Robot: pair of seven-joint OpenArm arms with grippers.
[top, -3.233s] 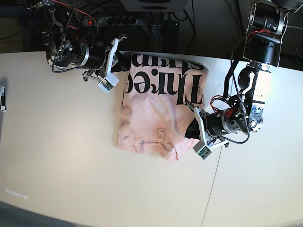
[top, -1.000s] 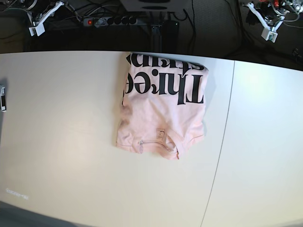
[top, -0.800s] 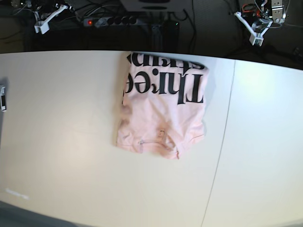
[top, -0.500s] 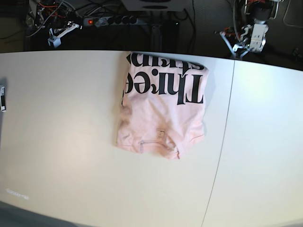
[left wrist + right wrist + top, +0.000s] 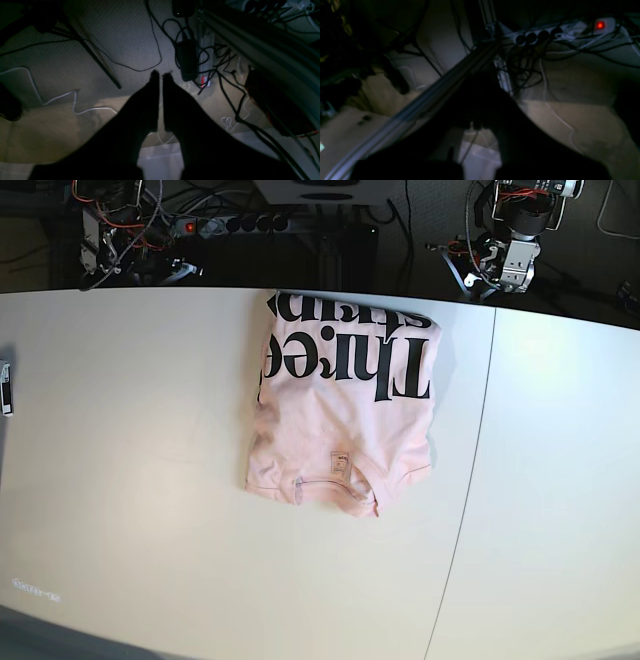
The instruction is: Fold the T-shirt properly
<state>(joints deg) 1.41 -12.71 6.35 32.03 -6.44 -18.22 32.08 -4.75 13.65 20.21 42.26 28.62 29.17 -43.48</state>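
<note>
The T-shirt [image 5: 340, 415] lies folded in a rough rectangle at the middle of the table. It is pale pink, with big black lettering on its far half and a small neck label [image 5: 340, 463] near its front edge. Both arms are drawn back beyond the table's far edge, away from the cloth. The left arm [image 5: 512, 250] hangs at the top right and the right arm [image 5: 110, 240] at the top left. My left gripper [image 5: 161, 75] points at the floor, shut and empty. My right gripper [image 5: 480, 82] is a dark, empty silhouette.
A small dark device [image 5: 5, 387] lies at the table's left edge. A seam [image 5: 470, 470] runs down the table right of the shirt. Behind the table are a power strip [image 5: 235, 222] with a red light, a metal rail [image 5: 262, 47] and tangled cables [image 5: 207, 57].
Both arms have let go of the shirt and pulled back behind the table. Over the last second they swung inward and down from the top corners. The shirt has stayed still.
</note>
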